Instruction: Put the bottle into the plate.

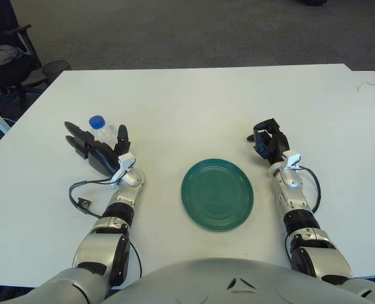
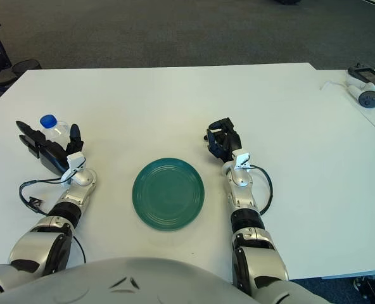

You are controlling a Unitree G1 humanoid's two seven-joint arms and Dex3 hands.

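Observation:
A small clear bottle with a blue cap (image 1: 101, 127) stands on the white table at the left. My left hand (image 1: 97, 149) is right in front of it with fingers spread around it, not closed on it; part of the bottle is hidden behind the fingers. A green plate (image 1: 217, 194) lies in the middle near the front, empty. My right hand (image 1: 268, 140) shows to the right of the plate with its fingers curled and holding nothing.
The white table (image 1: 194, 101) stretches far back. A controller and white objects (image 2: 363, 85) lie on a table at the far right. An office chair (image 1: 7, 57) stands off the table's left rear corner.

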